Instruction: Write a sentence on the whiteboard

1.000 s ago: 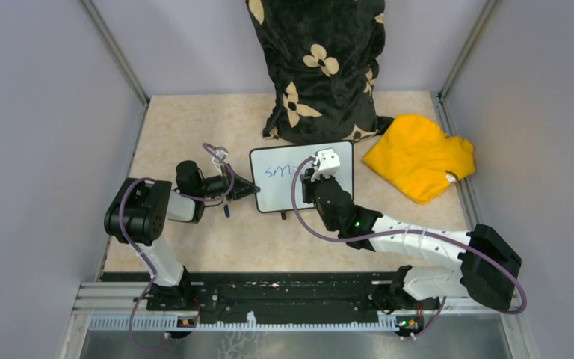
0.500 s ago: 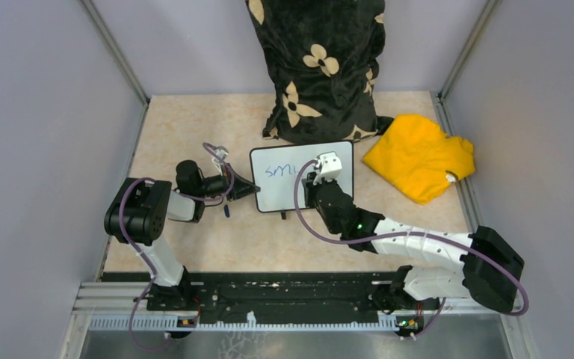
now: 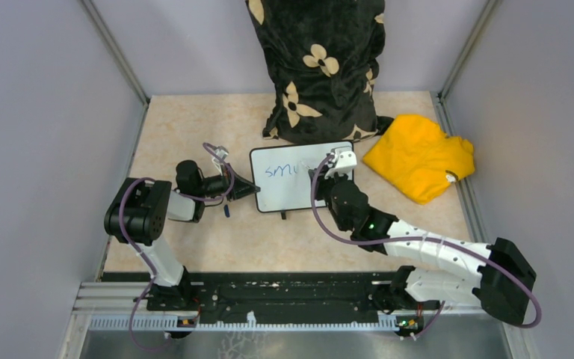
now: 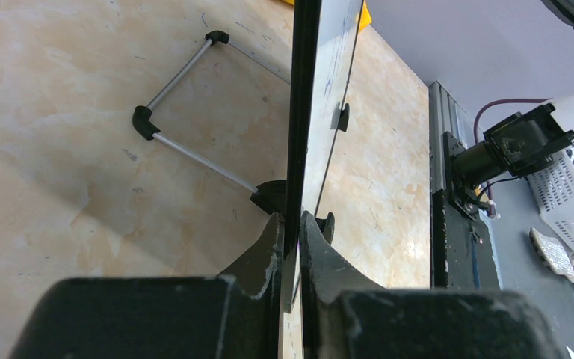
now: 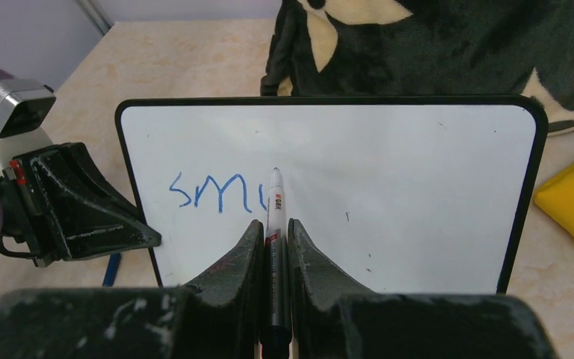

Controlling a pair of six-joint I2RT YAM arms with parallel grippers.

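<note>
my left gripper [image 4: 291, 224] pinches the left edge of the whiteboard [image 5: 403, 179], which stands upright on the table, just in front of the black flowered pillow [image 3: 318, 67]. my right gripper [image 5: 273, 228] is pressed on a marker [image 5: 276, 196], its tip at the board, just right of the blue writing [image 5: 209, 193] "sm".
</note>
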